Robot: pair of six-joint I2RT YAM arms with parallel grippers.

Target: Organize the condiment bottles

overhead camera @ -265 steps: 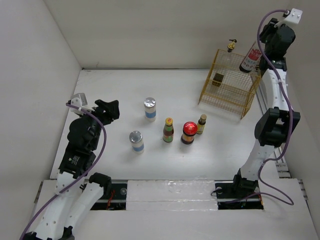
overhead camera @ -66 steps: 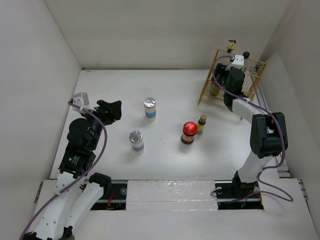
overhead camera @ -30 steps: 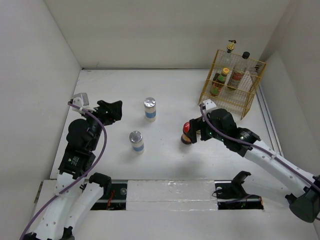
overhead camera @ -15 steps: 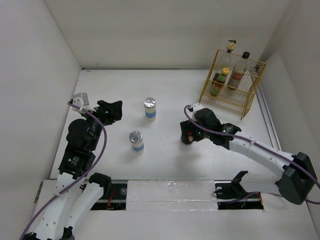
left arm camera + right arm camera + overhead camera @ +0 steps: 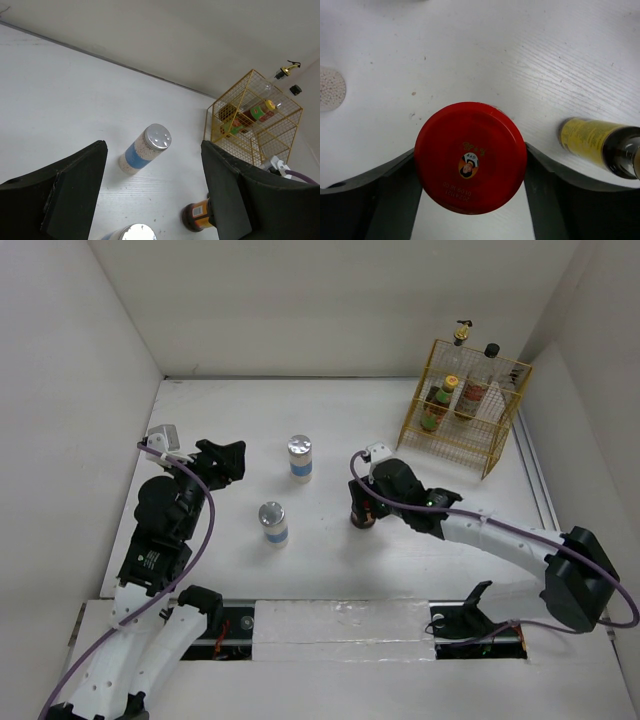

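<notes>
Gripping the red-lidded jar [image 5: 470, 157], the right gripper [image 5: 362, 508] presses a finger to each side of it, left of the yellow wire basket [image 5: 440, 445] and nearer the arms; the left gripper [image 5: 228, 458] hangs with jaws apart and empty, farther left of the basket, past two silver-lidded shakers [image 5: 299, 458].

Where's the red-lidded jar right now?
The red-lidded jar sits mid-table, right of centre in the top view, between the fingers of the right hand, small yellow bottle close beside it.
</notes>
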